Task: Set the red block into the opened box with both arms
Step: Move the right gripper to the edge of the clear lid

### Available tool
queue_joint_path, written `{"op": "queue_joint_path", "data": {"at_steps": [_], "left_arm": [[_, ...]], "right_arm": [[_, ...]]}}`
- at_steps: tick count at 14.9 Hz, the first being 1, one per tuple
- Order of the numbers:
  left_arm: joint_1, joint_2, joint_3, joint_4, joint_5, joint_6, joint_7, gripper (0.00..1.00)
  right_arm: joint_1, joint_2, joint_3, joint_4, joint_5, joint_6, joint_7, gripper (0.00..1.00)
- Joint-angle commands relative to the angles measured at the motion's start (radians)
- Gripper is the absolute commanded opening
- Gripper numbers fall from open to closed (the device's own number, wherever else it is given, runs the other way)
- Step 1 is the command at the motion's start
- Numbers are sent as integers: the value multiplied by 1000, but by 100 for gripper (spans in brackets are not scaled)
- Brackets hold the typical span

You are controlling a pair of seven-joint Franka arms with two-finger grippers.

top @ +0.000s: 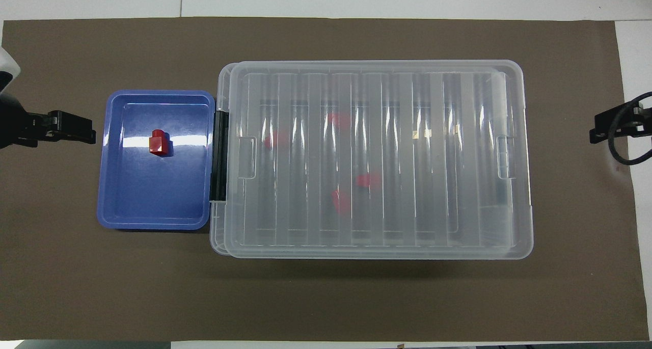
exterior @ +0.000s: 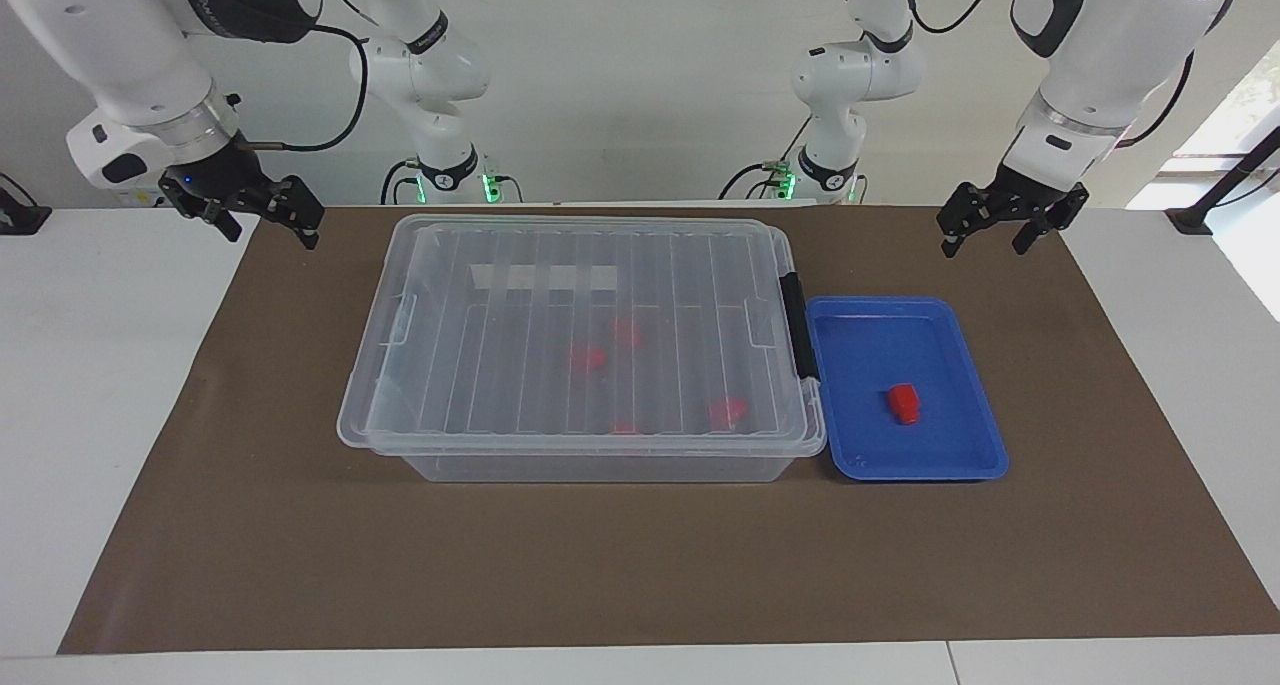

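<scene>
While both arms hang raised at the table's two ends, the left gripper (exterior: 998, 227) is spread wide and holds nothing, over the brown mat (exterior: 640, 565) just outside the blue tray (exterior: 975, 395). The red block (exterior: 905, 403) lies in that tray, below and inward of the left gripper, well apart from its fingertips. The right gripper (exterior: 262, 220) is likewise spread and empty, over the mat's edge at the right arm's end, well apart from the clear storage box (exterior: 590, 460). The box lies between the two grippers, its ribbed lid (exterior: 590, 265) on and its black latch (exterior: 795, 325) touching the tray. The facing view shows both grippers whole and clear of the table. The overhead view shows only their tips at its edges, but gives several red pieces (top: 368, 180) inside the box more clearly.
</scene>
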Motion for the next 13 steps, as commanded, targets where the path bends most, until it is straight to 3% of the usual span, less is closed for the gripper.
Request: {"op": "queue_joint_path", "data": {"at_steps": [1,7,10,13], "left_arm": [[9,-25,-3,-20,-3,-6,6,100],[10,-25,-4,-22,-3,-6,6,100],[10,-25,-4,-22,-3,-1,5,100],[10,-25,-4,-23,-3,-1,6,100]], "right_arm": [[-9,-11,7,-8,-7,10,-22,100],[-9,-35,7,-58,4,18,-18,100],[9,-83,9,-187,7,195,28,100],[69,-80,10,-212,10,226,103,100]]}}
